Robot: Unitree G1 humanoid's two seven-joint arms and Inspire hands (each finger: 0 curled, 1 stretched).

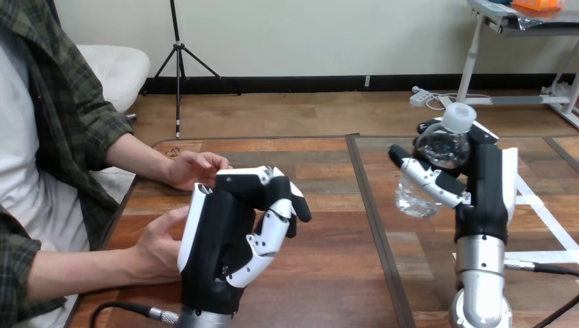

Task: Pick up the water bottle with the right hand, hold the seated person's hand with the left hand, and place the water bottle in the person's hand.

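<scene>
1. Gripping the water bottle, the right hand holds it above the table at the head view's right.
2. Left hand is curled, empty, beside the person's nearer hand; it likely needs to open next.
3. Bottle's long axis is near upright, cap up, leaning right.
</scene>
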